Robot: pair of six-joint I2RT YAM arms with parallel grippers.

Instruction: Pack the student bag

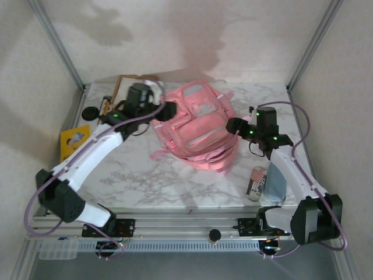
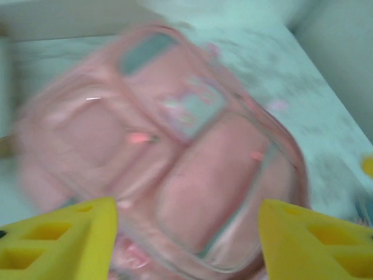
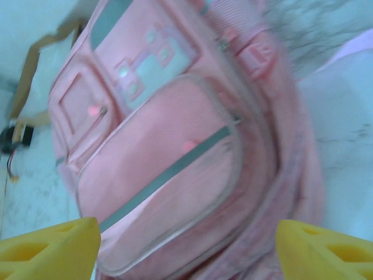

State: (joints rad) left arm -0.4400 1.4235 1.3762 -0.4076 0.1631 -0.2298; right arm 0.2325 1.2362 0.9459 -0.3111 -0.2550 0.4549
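Yellow booklet (image 1: pixel 74 140): lies flat at the table's left edge, beside the left arm.
Black round object (image 1: pixel 89 112): sits on the table behind the booklet; too small to identify.
Tan flat piece (image 1: pixel 125 81): lies at the far left corner, partly hidden behind the left arm's wrist.
Table (image 1: pixel 140 175): white marble-patterned top, bare in front of the bag.
Left gripper (image 1: pixel 170 109): reaches in from the left to the bag's upper left edge. In the left wrist view (image 2: pixel 186 204) its yellow fingers (image 2: pixel 64 236) stand wide apart with nothing between them, and the blurred front of the bag lies beyond them.
Student bag (image 1: pixel 195 119): large pink backpack lying front up in the middle of the table towards the far edge, between the two grippers, with its pink straps bunched at the near side. The wrist views (image 2: pixel 175 157) (image 3: pixel 175 146) show its zip pockets and pale blue-grey panel.
Right gripper (image 1: pixel 232 124): sits at the bag's right edge. In the right wrist view (image 3: pixel 187 224) its yellow fingers (image 3: pixel 326 251) are spread wide and hold nothing, poised over a front pocket.
Can (image 1: pixel 256 182): white with red stripes and a blue patch, on the table near the right arm, well apart from the bag.
Pale blue object (image 1: pixel 275 185): just beside the can on its right; what it is cannot be told.
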